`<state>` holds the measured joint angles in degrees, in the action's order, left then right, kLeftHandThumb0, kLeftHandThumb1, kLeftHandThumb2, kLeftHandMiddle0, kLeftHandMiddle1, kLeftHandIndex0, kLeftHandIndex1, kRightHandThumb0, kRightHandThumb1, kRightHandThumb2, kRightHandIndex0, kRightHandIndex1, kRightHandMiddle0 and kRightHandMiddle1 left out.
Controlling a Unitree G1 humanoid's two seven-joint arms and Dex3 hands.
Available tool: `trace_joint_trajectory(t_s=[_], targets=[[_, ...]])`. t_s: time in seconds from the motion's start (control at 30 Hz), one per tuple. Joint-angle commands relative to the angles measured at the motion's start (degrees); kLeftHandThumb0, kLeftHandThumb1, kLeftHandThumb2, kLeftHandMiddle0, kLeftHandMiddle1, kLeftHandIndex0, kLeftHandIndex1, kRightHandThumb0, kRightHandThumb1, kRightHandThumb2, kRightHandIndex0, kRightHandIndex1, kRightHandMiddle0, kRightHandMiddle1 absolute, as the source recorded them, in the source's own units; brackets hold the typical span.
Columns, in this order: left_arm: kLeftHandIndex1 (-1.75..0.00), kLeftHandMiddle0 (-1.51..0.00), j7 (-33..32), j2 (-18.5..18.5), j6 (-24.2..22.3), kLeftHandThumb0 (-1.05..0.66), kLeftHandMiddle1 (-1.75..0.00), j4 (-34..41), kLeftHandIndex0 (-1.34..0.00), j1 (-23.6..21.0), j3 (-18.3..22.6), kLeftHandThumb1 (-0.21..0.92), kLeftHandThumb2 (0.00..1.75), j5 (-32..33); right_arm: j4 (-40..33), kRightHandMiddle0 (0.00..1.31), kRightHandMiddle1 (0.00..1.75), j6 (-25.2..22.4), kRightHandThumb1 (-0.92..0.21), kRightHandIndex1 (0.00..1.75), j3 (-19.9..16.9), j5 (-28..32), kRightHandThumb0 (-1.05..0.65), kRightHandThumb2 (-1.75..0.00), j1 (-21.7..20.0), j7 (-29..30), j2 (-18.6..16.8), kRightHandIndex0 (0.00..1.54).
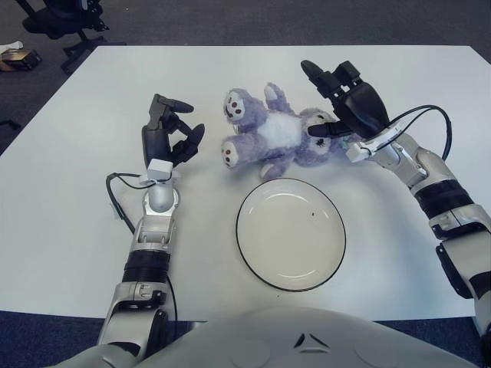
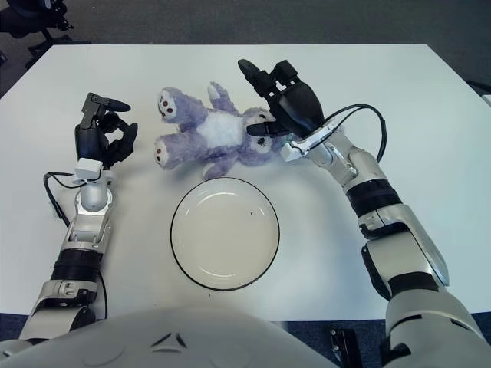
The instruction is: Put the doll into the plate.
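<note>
A purple plush doll (image 1: 272,132) lies on its back on the white table, feet to the left and head to the right. It is just beyond the white plate (image 1: 290,238), which has a dark rim and holds nothing. My right hand (image 1: 326,100) hovers at the doll's head. Its fingers are spread above the head and its thumb (image 1: 318,131) touches it, without a closed grasp. My left hand (image 1: 180,126) shows upright to the left of the doll, apart from it, with its fingers relaxed and holding nothing.
The white table (image 1: 69,199) stretches wide on both sides. A black cable (image 1: 115,195) loops beside my left forearm. Past the far left edge, an office chair (image 1: 65,19) and a small box (image 1: 15,57) stand on the dark floor.
</note>
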<state>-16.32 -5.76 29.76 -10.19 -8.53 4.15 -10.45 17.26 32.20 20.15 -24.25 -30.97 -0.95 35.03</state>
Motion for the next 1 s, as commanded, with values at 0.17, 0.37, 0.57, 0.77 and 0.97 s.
trace_joint_trajectory(t_s=[0.17,0.37,0.57,0.77,0.97], targets=[[-1.51,-0.86,0.1,1.6,0.0,-0.36,-1.75,-4.5,-0.43,5.0,-0.3,0.92,0.31,0.2,-12.4,0.06,0.02,-12.8,-0.92,0.00,-3.9,8.2,-0.97,-0.75,3.2,-17.7,2.2,0.00],[-1.51,-0.86,0.1,1.5,0.2,-0.36,-1.75,-4.7,-0.43,4.9,-0.3,0.92,0.31,0.2,-15.3,0.06,0.02,-17.2,-0.92,0.00,-5.2,8.2,-0.98,-0.75,4.0,-21.9,1.5,0.00],[-1.51,-0.86,0.3,1.4,0.6,-0.36,-1.75,-4.6,-0.43,5.1,-0.2,0.92,0.31,0.4,-17.4,0.05,0.01,-22.1,-0.92,0.00,-5.3,7.0,-1.02,-0.81,4.5,-25.1,0.9,0.00],[-1.51,-0.86,0.3,1.4,0.6,-0.36,-1.75,-4.5,-0.43,5.1,-0.2,0.92,0.31,0.4,-18.0,0.05,0.01,-23.1,-0.92,0.00,-5.6,6.5,-1.04,-0.83,4.6,-25.7,0.5,0.00],[-1.52,-0.85,0.0,1.3,0.8,-0.36,-1.75,-3.7,-0.42,5.6,-0.2,0.92,0.31,-0.1,-17.4,0.05,0.01,-23.1,-0.92,0.00,-5.5,5.1,-1.05,-0.84,4.8,-25.1,-0.1,0.00]])
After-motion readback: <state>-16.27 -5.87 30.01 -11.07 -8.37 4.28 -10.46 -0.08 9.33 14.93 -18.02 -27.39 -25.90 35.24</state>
